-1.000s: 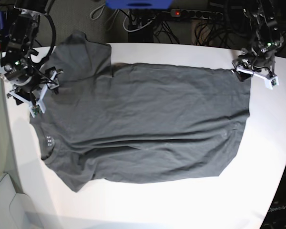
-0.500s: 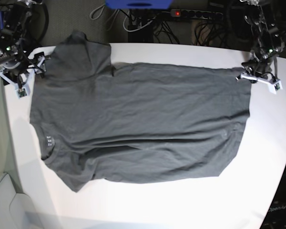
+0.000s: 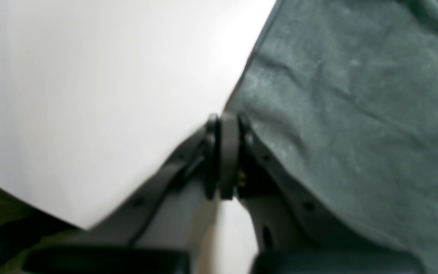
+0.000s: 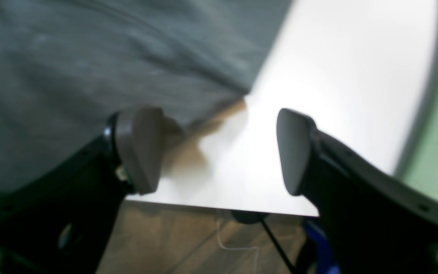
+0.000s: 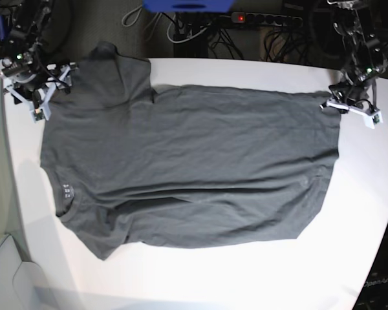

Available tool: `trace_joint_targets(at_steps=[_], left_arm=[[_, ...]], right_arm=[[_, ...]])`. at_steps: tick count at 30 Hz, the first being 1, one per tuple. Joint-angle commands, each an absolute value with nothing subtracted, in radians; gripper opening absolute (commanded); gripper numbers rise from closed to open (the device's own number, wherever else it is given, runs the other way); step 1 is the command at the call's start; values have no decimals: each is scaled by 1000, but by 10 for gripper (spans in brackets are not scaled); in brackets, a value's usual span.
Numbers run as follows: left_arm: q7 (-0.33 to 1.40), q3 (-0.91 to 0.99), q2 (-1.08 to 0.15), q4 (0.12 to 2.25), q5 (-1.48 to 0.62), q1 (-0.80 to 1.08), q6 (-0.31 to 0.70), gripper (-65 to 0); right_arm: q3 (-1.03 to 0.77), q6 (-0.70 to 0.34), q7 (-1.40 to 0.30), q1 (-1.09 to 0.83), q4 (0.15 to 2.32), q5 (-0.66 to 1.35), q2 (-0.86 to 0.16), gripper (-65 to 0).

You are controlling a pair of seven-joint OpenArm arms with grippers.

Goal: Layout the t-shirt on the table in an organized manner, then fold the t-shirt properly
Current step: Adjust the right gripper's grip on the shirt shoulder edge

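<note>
Blurred wrist views: left claw [image 3: 224, 125] pinched shut at the hem of creased charcoal t-shirt [image 5: 187, 165], right claw [image 4: 219, 152] spread wide over smooth white tabletop [image 5: 200, 278].

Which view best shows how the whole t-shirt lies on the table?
The base view: the entire t-shirt appears spread flat on the table, neck and both sleeves included. The left wrist view shows only a blurred patch of cloth by its edge; the right wrist view shows just a blurred corner.
</note>
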State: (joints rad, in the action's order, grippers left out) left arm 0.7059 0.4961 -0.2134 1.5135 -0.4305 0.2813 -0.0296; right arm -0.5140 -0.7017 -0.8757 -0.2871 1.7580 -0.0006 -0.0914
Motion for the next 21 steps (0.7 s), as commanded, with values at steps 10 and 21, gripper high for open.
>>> trace_joint_targets(at_steps=[10,21], left_arm=[[742,495,-217,1514,-432,282,-30,-647],[742,495,-217,1514,-429,286,-30,-647]], right_arm=[[-512,-698,-863,-308,1778,2,-64,-190],[-501,-698,-863,-308,1768,2,-45,-190]])
